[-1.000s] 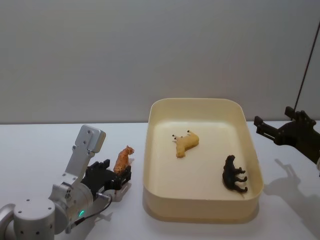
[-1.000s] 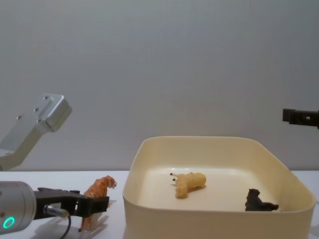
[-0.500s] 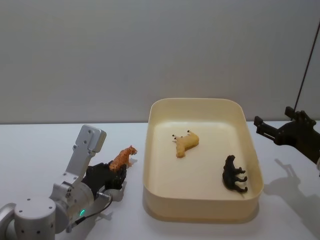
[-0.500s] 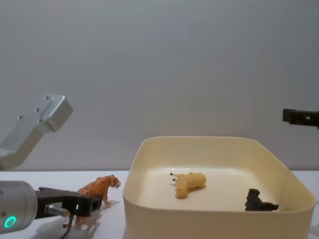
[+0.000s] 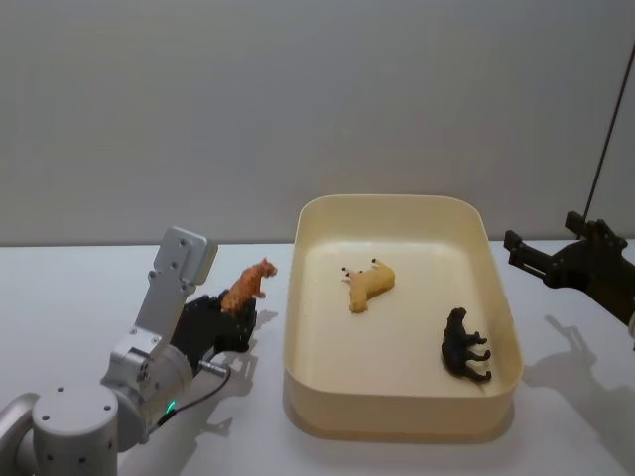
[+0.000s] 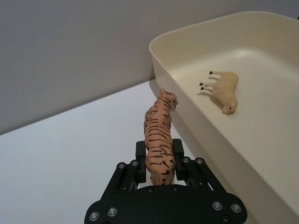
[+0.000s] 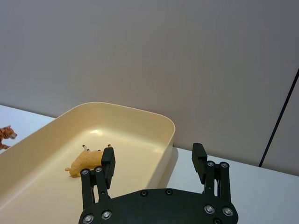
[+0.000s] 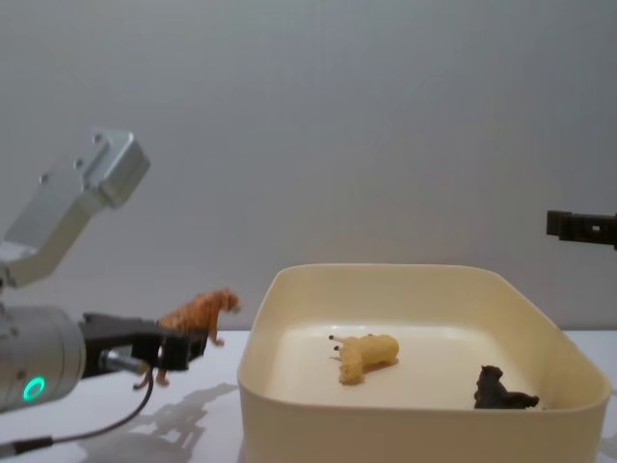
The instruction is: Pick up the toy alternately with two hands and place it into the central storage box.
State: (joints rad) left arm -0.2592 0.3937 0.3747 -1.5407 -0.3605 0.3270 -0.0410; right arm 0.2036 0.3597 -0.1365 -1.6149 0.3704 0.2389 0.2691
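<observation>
Silver-grey left arm [image 5: 149, 347] — green ring light; black screw-studded hands.

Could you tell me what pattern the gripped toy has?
Orange with black stripes: tiger, clearest in left wrist view.

Head high, chest low; shared tub [image 5: 397, 416].

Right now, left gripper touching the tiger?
Touching. Left wrist view shows the left gripper clamped on the tiger's hindquarters, toy lifted beside the box.
</observation>
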